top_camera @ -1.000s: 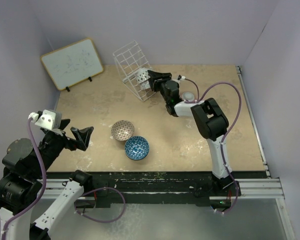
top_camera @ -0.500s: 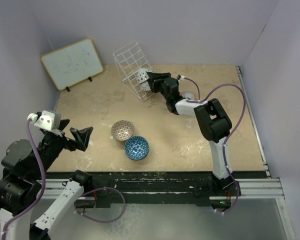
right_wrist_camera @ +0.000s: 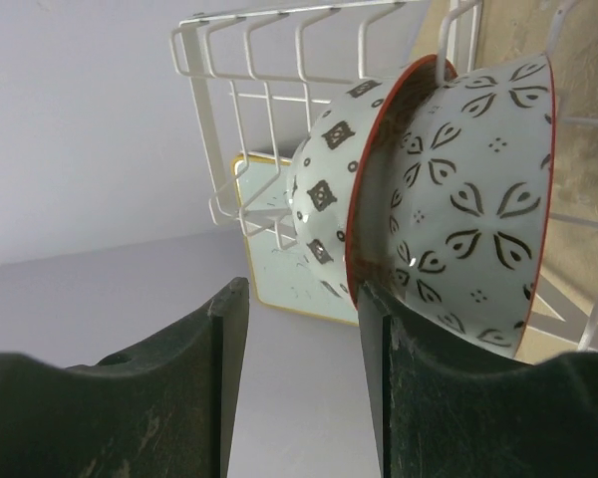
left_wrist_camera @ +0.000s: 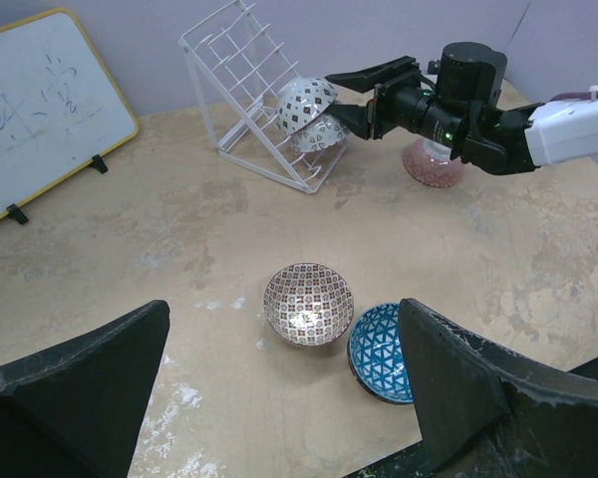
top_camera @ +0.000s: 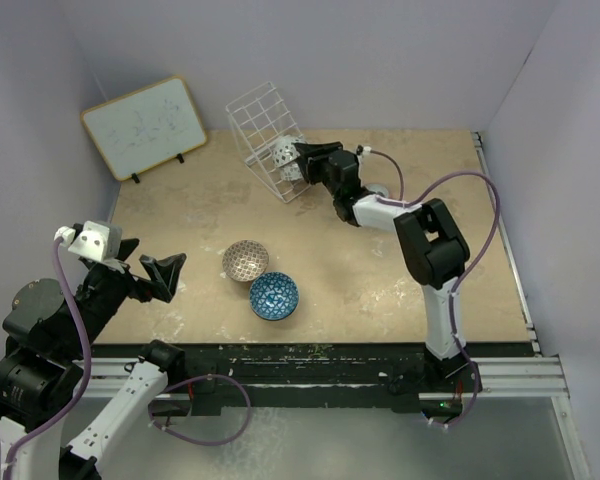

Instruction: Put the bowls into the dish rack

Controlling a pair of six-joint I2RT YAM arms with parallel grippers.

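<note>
Right pincer (left_wrist_camera: 337, 97) half-parted, gripping nothing, close against patterned bowls (right_wrist_camera: 458, 189) in dish rack (left_wrist_camera: 254, 95) just ahead. Left pincer (left_wrist_camera: 281, 309) wide open, empty; brown bowl (left_wrist_camera: 309, 304), blue bowl (left_wrist_camera: 384, 339) ahead.

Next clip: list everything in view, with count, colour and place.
dish rack: one, white wire, far side of table
racked bowls: two, white with dark pattern, on edge in the rack
brown-patterned bowl: one, mid-table
blue bowl: one, blue and white, beside the brown-patterned one
pink bowl: one, on the table, right of the rack
whiteboard: one, wood-framed, far left
table: one, beige
left gripper: open, empty, near left
right gripper: open, at the racked bowls
</note>
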